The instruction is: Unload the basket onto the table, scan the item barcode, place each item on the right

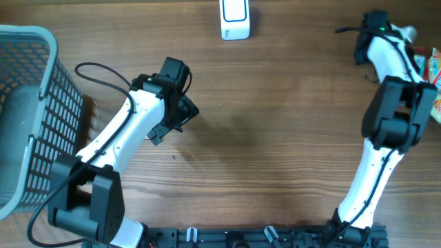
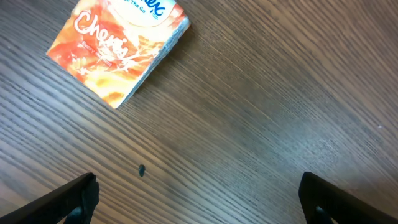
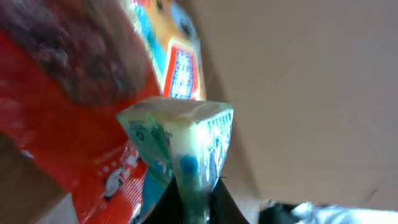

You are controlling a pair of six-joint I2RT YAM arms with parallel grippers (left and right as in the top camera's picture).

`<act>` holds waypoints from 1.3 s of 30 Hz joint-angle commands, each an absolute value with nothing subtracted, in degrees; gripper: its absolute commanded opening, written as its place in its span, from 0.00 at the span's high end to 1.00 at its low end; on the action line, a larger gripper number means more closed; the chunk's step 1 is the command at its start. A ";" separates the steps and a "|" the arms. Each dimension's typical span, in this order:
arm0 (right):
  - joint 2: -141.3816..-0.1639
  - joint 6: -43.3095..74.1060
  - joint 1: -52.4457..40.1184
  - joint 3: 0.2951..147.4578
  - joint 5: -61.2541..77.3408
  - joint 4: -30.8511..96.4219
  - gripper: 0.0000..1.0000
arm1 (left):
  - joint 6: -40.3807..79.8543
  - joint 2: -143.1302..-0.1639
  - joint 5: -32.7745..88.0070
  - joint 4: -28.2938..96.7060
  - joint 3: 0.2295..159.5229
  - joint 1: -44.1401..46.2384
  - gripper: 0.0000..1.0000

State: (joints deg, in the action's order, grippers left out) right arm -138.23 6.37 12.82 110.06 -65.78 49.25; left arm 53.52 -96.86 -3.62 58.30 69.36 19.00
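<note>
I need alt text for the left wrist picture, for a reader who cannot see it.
An orange and white tissue packet lies flat on the dark brown wooden table, in the upper left. The left gripper shows only its two black jaws, wide open, in the bottom corners, not touching the packet.

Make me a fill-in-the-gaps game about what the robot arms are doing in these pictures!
1. The left gripper hangs over the table with its jaws wide ____.
2. The right gripper is ____ on a small pale packet.
3. The orange tissue pack lies flat on a table made of ____.
4. The grey basket stands on the ____ arm's side.

Missing words: open; shut; wood; left
</note>
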 commanded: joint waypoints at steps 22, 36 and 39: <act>-111.90 30.06 -15.18 110.19 -10.24 60.10 0.00 | 54.26 -96.79 -4.60 58.30 69.28 18.83 0.00; -106.63 30.15 -17.17 110.17 -13.30 67.68 0.00 | 54.46 -96.79 1.04 56.99 69.28 19.00 0.00; -106.63 30.00 -17.17 110.17 -13.02 68.03 0.00 | 53.34 -96.79 1.02 57.30 69.28 19.00 0.00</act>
State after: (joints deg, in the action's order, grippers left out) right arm -108.03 30.33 -17.26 109.97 -12.88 68.07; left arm 53.52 -96.86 0.56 57.17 69.36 19.00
